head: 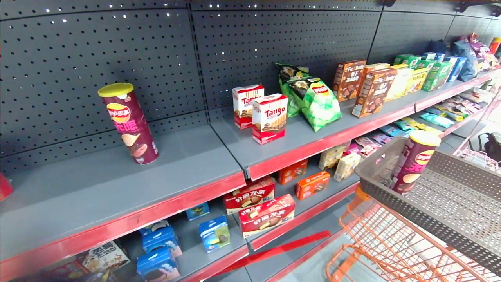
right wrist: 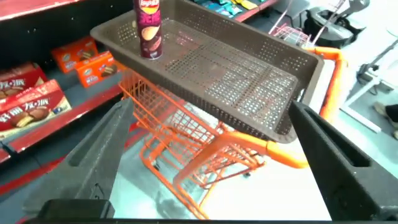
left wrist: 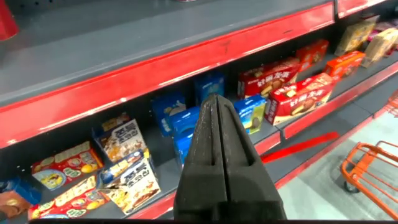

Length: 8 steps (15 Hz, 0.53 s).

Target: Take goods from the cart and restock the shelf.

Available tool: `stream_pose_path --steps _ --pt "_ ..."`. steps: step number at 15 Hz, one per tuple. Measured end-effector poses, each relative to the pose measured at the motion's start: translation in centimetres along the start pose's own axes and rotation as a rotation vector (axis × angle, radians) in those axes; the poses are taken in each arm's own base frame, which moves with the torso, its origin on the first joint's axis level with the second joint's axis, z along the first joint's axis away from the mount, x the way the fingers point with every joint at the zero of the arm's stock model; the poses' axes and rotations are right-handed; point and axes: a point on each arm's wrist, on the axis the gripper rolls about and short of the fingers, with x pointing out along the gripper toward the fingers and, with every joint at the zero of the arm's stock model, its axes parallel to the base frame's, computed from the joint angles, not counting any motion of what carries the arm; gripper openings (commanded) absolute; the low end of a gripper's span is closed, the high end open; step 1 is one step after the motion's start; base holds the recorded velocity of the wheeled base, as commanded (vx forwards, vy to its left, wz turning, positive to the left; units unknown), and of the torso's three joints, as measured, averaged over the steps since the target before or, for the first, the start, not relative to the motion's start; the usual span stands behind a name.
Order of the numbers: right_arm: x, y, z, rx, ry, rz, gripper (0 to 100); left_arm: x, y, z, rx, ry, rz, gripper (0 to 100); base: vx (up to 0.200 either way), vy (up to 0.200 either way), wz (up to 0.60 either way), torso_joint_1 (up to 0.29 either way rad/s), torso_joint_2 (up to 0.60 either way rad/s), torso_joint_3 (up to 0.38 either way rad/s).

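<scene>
At the left edge of the head view a red object [head: 4, 186] is cut off, and we cannot tell what it is. The lower tier's blue cookie boxes [head: 214, 233] and red pie boxes [head: 266, 214] are partly hidden under the top shelf [head: 98, 184], a smooth grey metal board with a red front lip and a black pegboard back [head: 117, 47].

One chip can [head: 128, 123] stands on that board near the back panel. It is a maroon cylinder with a yellow plastic lid, and it stands well apart from the white-and-red wafer boxes [head: 269, 118] and the crinkled green chip bags [head: 315, 102].

A second chip can [head: 413, 163] stands upright in a corner of the brown perforated plastic basket [head: 454, 211], which rests on top of the orange wire cart [head: 387, 250].

The left gripper [left wrist: 218, 109] hangs before the lower tier, its dark matte fingers pressed flat together with only a seam between them. The right gripper [right wrist: 210, 107] hovers above the cart, its angular black fingers spread wide.
</scene>
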Motion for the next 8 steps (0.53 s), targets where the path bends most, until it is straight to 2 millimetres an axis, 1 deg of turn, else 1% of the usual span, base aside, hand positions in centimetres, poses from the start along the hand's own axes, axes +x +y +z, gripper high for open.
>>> stream_pose_path --steps 4,8 --pt "0.02 -0.06 -0.04 -0.001 -0.001 0.009 100 0.0 0.0 0.0 0.0 0.0 0.0 0 0.0 0.0 -0.6 0.005 0.0 0.0" --pt "0.04 -0.15 -0.08 -0.015 -0.002 0.016 100 0.0 0.0 -0.01 -0.003 0.001 -0.001 0 0.0 0.0 0.0 0.0 0.0 0.0"
